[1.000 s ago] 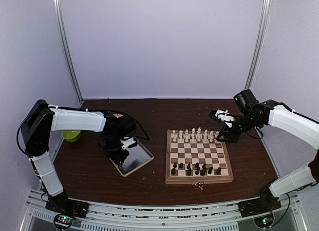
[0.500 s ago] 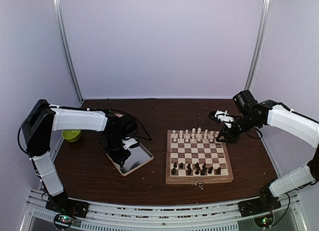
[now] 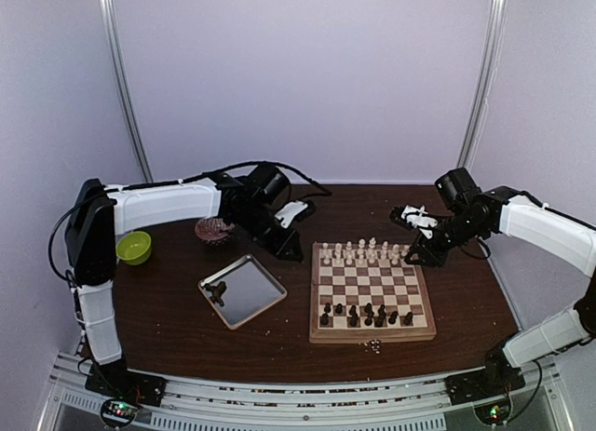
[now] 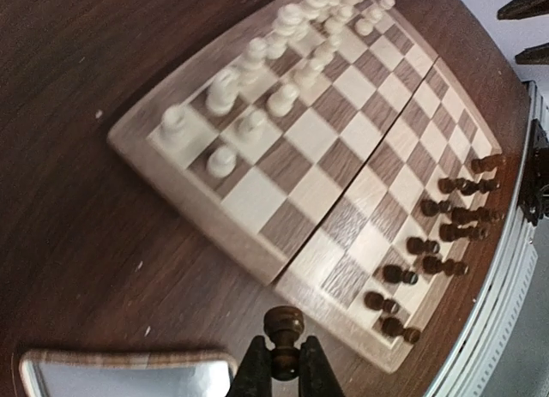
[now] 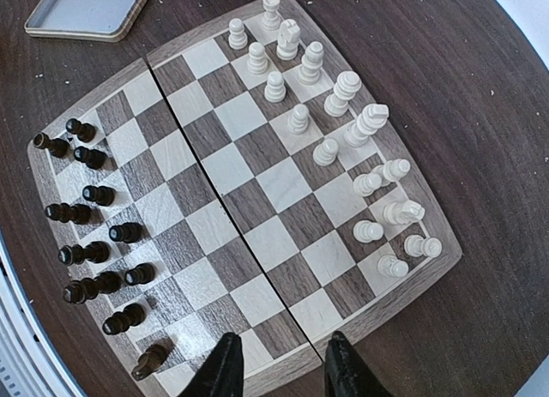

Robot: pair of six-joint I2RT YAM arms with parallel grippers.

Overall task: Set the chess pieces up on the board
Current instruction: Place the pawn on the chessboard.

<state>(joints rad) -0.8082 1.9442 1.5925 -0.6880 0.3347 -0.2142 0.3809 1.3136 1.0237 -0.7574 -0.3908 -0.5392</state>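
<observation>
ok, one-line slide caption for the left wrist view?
Left gripper grips a dark brown turned chess piece just short of the light-and-dark checkered wooden chessboard.

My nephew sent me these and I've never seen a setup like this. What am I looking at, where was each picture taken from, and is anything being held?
These are two white robot arms bolted at the near edge of a dark table, each ending in a two-finger gripper. The wide picture comes from a fixed camera above and behind them. The other two come from cameras on the wrists, so each shows its own fingers at the bottom. On the table lie a wooden chessboard, with cream pieces on its far rows and dark pieces on its near rows, a silver tray and a green bowl. The left gripper pinches one dark chess piece between tray and board. The right gripper is open and empty above the board's edge.
</observation>
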